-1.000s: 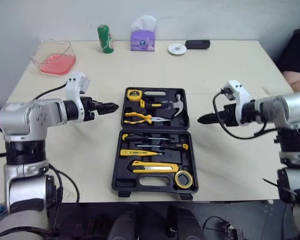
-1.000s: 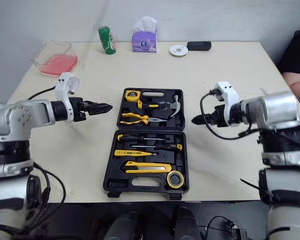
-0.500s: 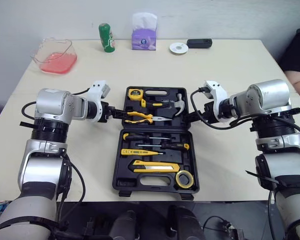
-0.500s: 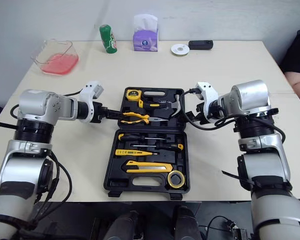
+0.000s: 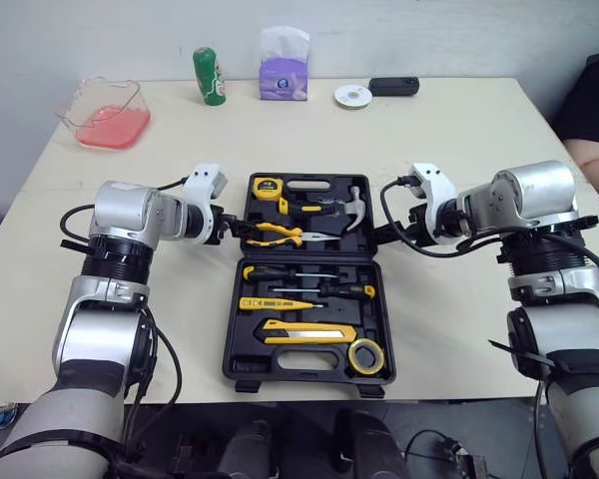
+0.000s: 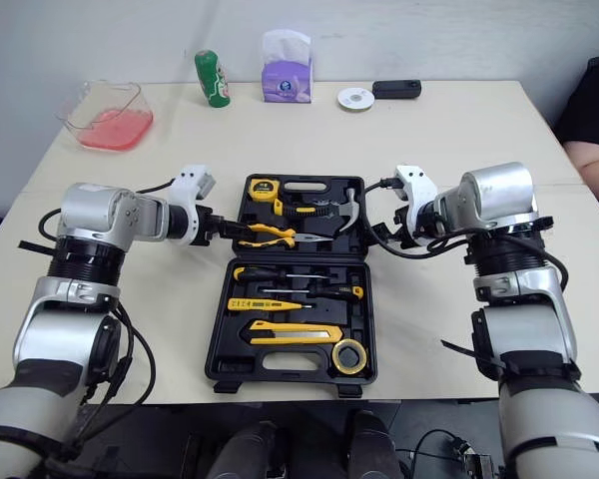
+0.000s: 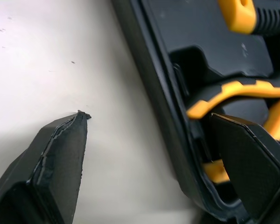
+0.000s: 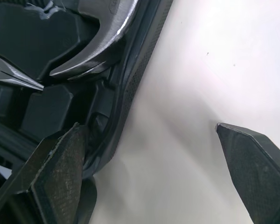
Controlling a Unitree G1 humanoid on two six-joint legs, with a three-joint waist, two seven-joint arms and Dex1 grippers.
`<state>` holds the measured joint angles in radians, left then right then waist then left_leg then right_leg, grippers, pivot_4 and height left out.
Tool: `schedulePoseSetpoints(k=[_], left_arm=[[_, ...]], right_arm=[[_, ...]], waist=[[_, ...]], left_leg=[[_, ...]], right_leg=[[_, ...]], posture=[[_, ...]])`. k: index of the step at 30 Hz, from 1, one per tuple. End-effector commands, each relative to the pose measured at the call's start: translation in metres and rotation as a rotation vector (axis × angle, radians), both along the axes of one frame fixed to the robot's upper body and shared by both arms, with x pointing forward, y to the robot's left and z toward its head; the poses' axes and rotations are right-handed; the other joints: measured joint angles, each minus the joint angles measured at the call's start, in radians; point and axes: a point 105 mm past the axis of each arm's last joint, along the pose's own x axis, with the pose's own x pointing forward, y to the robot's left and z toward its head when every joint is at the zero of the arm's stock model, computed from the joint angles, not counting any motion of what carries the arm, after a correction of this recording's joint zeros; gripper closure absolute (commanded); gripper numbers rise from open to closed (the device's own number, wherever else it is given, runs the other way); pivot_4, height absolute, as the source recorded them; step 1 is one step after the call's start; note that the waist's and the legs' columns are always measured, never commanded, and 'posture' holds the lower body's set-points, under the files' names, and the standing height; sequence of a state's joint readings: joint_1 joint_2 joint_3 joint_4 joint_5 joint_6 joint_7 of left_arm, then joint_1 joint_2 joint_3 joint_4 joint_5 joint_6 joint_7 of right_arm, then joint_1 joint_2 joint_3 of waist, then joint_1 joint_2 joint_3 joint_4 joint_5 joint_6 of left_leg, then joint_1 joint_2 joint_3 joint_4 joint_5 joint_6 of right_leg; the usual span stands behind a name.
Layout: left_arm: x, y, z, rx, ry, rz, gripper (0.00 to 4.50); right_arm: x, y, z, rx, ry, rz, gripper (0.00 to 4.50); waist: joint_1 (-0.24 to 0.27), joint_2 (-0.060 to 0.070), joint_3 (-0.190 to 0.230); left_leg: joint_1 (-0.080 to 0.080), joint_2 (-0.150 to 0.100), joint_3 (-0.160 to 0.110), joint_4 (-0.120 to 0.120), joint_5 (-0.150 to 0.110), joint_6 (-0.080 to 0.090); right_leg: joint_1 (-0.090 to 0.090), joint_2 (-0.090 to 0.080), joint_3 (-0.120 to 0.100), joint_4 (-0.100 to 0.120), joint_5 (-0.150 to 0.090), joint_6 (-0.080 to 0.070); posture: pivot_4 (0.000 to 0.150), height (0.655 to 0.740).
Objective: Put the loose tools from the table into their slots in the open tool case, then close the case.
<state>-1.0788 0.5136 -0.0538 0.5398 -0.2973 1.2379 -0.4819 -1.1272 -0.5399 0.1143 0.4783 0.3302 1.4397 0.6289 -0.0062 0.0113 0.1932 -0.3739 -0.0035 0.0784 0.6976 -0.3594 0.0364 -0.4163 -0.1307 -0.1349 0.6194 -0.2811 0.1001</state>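
In the last second both arms swung in from well out to the sides. Your left gripper [image 5: 235, 226] and right gripper [image 5: 384, 236] now stand open and empty, each straddling a side wall of the lid [image 7: 151, 84]. The case [image 5: 304, 255] lies open mid-table with its tools [image 5: 309, 332] seemingly all slotted, so closing comes next.

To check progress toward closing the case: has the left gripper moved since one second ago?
Yes. The left gripper moved inward to the tool case: open, it now straddles the left rim, where a gap showed before.
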Motion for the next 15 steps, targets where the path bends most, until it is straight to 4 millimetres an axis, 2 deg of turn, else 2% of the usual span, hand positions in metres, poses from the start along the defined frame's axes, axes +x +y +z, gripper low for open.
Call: schedulePoseSetpoints(k=[1, 12, 15], left_arm=[[0.004, 0.003, 0.010, 0.024, -0.037, 0.002, 0.06], [0.006, 0.000, 0.000, 0.044, -0.020, -0.005, 0.06], [0.007, -0.003, -0.001, 0.041, -0.020, -0.008, 0.88]], right_arm=[[0.007, 0.003, 0.016, -0.011, -0.063, -0.002, 0.00], [0.015, 0.001, 0.009, -0.067, -0.068, -0.029, 0.00], [0.015, -0.001, 0.004, -0.069, -0.052, -0.045, 0.84]], waist=[[0.000, 0.000, 0.000], [-0.002, 0.000, 0.000], [0.000, 0.000, 0.000]], left_leg=[[0.000, 0.000, 0.000, 0.000, 0.000, 0.000], [0.001, 0.000, 0.001, 0.000, 0.001, 0.000], [0.001, 0.000, 0.001, 0.000, 0.001, 0.000]], right_leg=[[0.000, 0.000, 0.000, 0.000, 0.000, 0.000], [0.000, 0.000, 0.001, 0.002, 0.000, 0.000], [0.000, -0.001, 0.002, 0.002, 0.000, 0.000]], posture=[[0.150, 0.7400], [0.150, 0.7400], [0.150, 0.7400]])
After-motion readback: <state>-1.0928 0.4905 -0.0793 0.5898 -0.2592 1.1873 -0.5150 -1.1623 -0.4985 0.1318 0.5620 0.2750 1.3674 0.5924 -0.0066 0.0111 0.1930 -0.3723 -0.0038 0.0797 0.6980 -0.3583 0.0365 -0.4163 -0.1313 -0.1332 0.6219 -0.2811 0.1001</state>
